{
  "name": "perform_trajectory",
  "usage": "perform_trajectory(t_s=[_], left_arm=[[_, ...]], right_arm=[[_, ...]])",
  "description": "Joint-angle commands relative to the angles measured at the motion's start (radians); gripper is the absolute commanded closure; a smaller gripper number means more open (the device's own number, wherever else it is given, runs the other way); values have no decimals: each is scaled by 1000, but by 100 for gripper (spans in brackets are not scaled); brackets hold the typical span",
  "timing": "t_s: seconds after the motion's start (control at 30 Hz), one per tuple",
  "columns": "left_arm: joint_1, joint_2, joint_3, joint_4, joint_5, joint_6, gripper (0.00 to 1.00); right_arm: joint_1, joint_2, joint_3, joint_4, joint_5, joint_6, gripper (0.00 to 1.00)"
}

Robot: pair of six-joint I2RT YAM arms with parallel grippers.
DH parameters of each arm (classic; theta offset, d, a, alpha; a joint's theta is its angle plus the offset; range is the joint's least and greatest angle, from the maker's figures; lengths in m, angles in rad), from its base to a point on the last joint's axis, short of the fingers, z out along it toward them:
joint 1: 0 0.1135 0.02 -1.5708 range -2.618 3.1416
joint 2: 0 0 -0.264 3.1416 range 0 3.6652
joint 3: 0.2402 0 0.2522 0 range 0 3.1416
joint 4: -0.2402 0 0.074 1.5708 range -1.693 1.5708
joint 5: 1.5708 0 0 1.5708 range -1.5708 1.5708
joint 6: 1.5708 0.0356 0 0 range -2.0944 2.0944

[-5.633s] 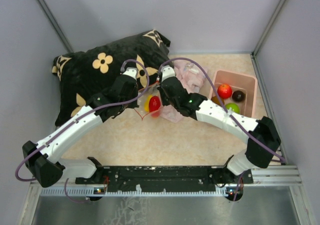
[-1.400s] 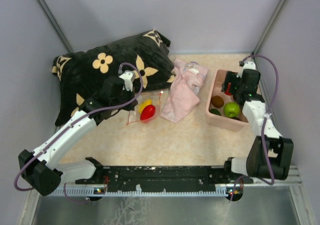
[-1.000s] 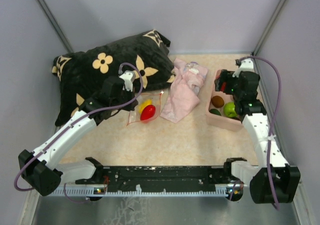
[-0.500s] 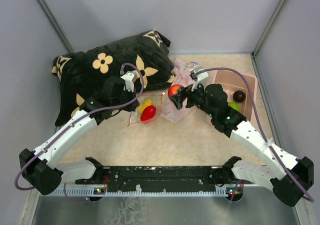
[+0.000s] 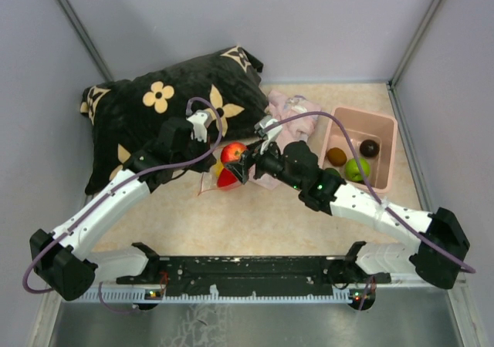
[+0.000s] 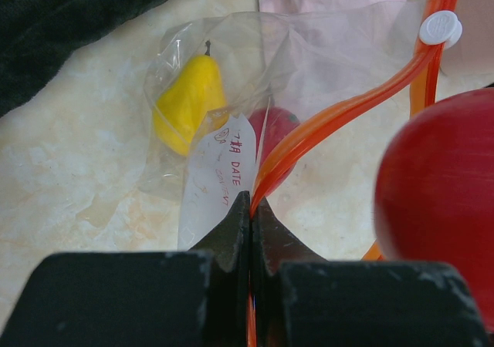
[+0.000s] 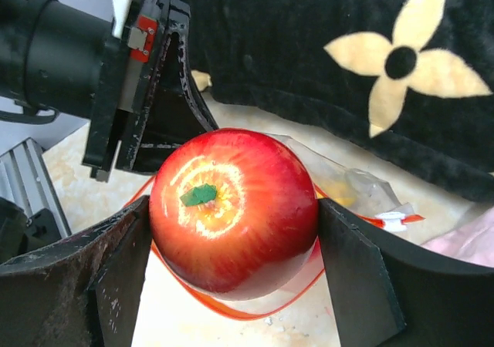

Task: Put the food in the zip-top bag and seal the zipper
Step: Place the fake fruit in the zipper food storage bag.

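Note:
The zip-top bag [image 5: 219, 176] lies on the table in front of the pillow, with a yellow pear [image 6: 189, 104] and a red fruit [image 6: 274, 128] inside it. My left gripper [image 6: 252, 200] is shut on the bag's orange-red zipper [image 6: 332, 119] and holds the mouth up. My right gripper [image 7: 235, 239] is shut on a red-and-yellow apple [image 7: 231, 208], which hangs just above the open loop of the zipper [image 7: 231, 310]. In the top view the apple [image 5: 233, 153] sits right beside the left gripper [image 5: 207, 145]. More food stays in the pink bin: a green fruit [image 5: 356, 168] and two brown ones [image 5: 336, 156].
A big black pillow with cream flowers [image 5: 154, 108] lies behind the bag, close to the left arm. A pale pink cloth [image 5: 292, 122] is crumpled between the bag and the pink bin [image 5: 363, 116]. Grey walls close in the back and both sides.
My right arm has swung left from the bin with the apple and now holds it over the bag's mouth. The left gripper has kept its hold on the zipper.

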Motion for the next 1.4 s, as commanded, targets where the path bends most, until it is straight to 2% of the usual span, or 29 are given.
perform_trajectory(t_s=[0.0, 0.23, 0.43, 0.6, 0.7, 0.9, 1.03, 1.13, 1.27, 1.37], left_arm=[[8, -16, 6, 18, 29, -12, 100], [9, -14, -2, 44, 118, -38, 100], [9, 8, 10, 56, 181, -56, 100], [6, 32, 28, 80, 243, -74, 100], [3, 47, 41, 82, 266, -77, 100], [1, 37, 45, 74, 193, -55, 100], [2, 31, 31, 73, 188, -53, 100], [1, 30, 20, 73, 197, -53, 100], [2, 18, 15, 73, 210, -51, 100], [2, 9, 12, 81, 234, -50, 100]], right_arm=[[12, 75, -37, 204, 18, 24, 44], [13, 199, -162, 465, 103, 130, 45], [22, 299, -182, 601, 54, 168, 45], [22, 373, -169, 708, -47, 189, 43], [22, 419, -130, 710, -128, 179, 43], [22, 500, -87, 715, -463, 145, 43], [21, 510, -110, 800, -577, 156, 42], [22, 508, -116, 784, -465, 159, 42], [21, 483, -115, 647, -133, 165, 39], [22, 474, -125, 620, -30, 160, 38]])
